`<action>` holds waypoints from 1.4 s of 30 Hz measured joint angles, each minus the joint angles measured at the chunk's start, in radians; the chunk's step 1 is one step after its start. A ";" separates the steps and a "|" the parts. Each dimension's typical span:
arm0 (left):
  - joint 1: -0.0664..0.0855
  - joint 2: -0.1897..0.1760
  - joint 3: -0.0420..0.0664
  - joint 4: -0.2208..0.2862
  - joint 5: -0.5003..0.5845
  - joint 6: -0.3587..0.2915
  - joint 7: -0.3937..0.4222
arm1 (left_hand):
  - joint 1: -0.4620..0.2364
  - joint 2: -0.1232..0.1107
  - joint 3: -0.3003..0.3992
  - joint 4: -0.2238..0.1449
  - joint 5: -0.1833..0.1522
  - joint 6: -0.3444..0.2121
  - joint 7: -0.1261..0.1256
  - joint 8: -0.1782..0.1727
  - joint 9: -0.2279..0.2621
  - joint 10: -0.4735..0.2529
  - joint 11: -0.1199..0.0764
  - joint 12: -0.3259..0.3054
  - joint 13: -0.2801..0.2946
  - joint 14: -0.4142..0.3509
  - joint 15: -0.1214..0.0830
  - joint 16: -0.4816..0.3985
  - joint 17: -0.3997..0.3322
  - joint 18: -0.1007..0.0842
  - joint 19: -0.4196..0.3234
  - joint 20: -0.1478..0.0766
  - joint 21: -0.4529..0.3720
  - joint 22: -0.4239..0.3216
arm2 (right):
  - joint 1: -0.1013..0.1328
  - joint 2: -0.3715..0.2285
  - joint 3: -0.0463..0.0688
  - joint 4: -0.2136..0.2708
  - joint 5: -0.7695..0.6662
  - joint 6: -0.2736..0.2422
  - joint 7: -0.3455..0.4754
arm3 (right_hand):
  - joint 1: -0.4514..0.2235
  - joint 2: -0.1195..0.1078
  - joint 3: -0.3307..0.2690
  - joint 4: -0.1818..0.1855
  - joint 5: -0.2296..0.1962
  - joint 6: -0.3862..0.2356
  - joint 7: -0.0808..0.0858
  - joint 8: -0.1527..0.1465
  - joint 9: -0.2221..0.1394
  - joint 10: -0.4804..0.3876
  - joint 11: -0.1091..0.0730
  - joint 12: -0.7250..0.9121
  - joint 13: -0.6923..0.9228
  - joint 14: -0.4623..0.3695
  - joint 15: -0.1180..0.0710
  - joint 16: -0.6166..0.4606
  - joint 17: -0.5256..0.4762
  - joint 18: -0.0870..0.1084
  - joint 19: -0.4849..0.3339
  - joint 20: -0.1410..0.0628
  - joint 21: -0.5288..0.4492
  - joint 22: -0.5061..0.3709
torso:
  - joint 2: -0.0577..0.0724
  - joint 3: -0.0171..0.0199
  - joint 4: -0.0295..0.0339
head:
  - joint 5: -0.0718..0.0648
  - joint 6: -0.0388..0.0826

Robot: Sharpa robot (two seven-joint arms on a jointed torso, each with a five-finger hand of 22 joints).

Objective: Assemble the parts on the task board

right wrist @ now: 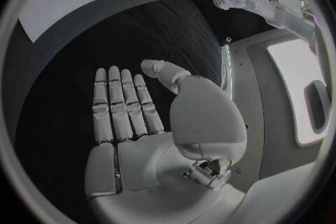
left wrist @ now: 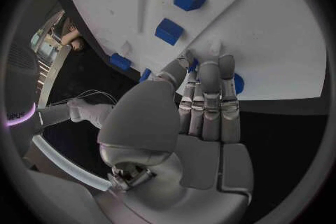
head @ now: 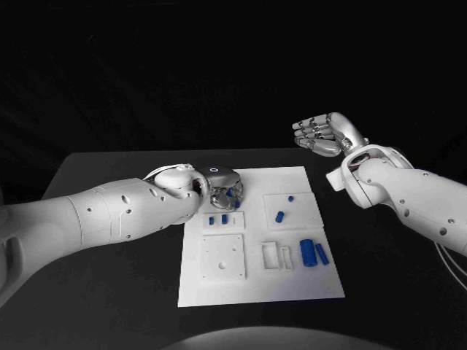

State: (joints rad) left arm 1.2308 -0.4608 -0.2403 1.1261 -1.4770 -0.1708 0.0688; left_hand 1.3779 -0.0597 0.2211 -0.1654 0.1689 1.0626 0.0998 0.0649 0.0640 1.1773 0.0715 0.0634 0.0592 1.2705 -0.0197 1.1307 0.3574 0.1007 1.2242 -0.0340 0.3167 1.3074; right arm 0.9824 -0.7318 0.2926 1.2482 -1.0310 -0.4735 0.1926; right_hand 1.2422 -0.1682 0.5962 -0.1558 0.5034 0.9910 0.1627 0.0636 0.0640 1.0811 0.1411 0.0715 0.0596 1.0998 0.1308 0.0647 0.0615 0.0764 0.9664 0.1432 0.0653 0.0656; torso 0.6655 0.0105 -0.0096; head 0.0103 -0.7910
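The left robot hand (head: 225, 191) reaches down onto the far left part of the task board (head: 260, 292), its fingers (left wrist: 209, 95) bent and close together with their tips on the white plate among small blue parts (head: 218, 219); whether it grips one I cannot tell. The right robot hand (head: 323, 135) hangs open and empty, fingers close together, above the black surface (head: 107, 175) beyond the board's far right corner. More blue parts (head: 314, 252) lie on the board's right side.

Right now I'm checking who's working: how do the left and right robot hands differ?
The left robot hand is low at the task board, fingers on a blue part; the right robot hand is raised beyond the board's far corner. The right holds nothing, fingers straight. Both are silver.
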 measured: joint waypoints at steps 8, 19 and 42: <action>-0.001 0.005 0.001 -0.008 0.002 0.001 0.002 | 0.000 0.000 -0.008 0.035 -0.007 0.000 0.000 0.000 0.000 0.001 -0.001 0.000 0.000 0.003 -0.003 0.004 -0.007 -0.002 0.009 -0.009 -0.023 0.000 | 0.000 0.001 0.000 -0.001 0.003 0.000 0.000 | 0.000 0.000 0.000 0.000 0.000 0.000 0.000 0.000 0.000 0.000 0.000 0.000 0.000 0.000 0.000 0.000 0.000 0.000 0.000 0.000 0.000 0.000 | 0.000 -0.0001 0.0001 | 0.000 0.001; -0.002 0.008 0.001 -0.017 0.009 0.001 0.010 | 0.005 0.016 -0.006 0.086 -0.018 0.058 -0.004 0.000 0.000 0.045 -0.020 0.000 0.000 0.021 -0.021 0.011 -0.012 -0.008 0.030 -0.022 -0.035 0.001 | 0.000 0.004 0.000 -0.002 0.003 0.001 -0.003 | 0.000 0.000 0.000 0.000 0.000 0.000 0.000 0.000 0.000 0.000 0.000 0.000 0.000 0.000 0.000 0.000 0.000 0.000 0.000 0.000 0.000 0.000 | 0.000 -0.0001 0.0001 | 0.002 0.001; -0.007 0.016 0.004 -0.034 0.017 0.000 0.018 | 0.026 0.048 -0.007 0.059 -0.019 0.113 -0.009 -0.002 0.000 0.100 -0.032 0.000 -0.001 0.061 -0.021 0.027 -0.007 -0.008 0.036 -0.018 0.005 0.000 | 0.000 0.009 0.000 -0.003 -0.002 0.003 -0.014 | -0.005 0.005 0.000 0.000 0.000 0.000 0.000 0.000 0.000 0.000 0.000 0.000 -0.001 0.001 -0.001 0.000 0.000 0.000 0.000 0.000 0.000 0.000 | 0.001 0.0006 -0.0013 | 0.005 -0.001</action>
State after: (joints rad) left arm 1.2236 -0.4448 -0.2367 1.0923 -1.4597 -0.1707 0.0866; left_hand 1.4038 -0.0114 0.2143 -0.1063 0.1501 1.1754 0.0910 0.0628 0.0644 1.2773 0.0392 0.0633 0.0586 1.3313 -0.0407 1.1579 0.3507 0.0931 1.2601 -0.0517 0.3213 1.3078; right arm 0.9824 -0.7232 0.2926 1.2449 -1.0327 -0.4708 0.1783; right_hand 1.2370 -0.1630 0.5962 -0.1558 0.5034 0.9912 0.1624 0.0636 0.0641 1.0811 0.1411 0.0715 0.0588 1.1004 0.1301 0.0647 0.0617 0.0765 0.9665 0.1430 0.0653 0.0658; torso 0.6660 0.0111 -0.0109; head 0.0151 -0.7916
